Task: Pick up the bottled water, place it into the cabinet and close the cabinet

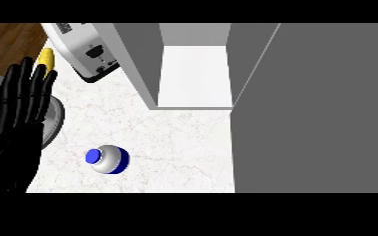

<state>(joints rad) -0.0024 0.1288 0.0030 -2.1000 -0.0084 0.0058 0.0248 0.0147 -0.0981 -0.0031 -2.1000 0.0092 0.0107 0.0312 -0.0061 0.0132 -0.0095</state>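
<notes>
- One hand shows, the left, at the view's left edge; its black fingers are straight and spread, pointing up, and it holds nothing. It is resting there.
- Just behind its fingertips a yellow thing pokes out; what it is I cannot tell.
- A grey plate lies partly hidden under the hand, only its right rim showing on the worktop.
- At upper left, past the white marbled worktop's corner, a strip of brown wood floor shows.
- A white appliance with a dark base stands tilted in the view, near the cabinet's left wall.
- The bottle stands on the worktop, seen from above: a blue cap on a silvery-white body. It is right of the hand and apart from it, in front of and left of the cabinet opening.
- The cabinet is open, its white shelf bare to view between grey side walls.
- Its grey door is swung out and fills the view's right side, covering the worktop there.
- The right hand is nowhere in the view.
</notes>
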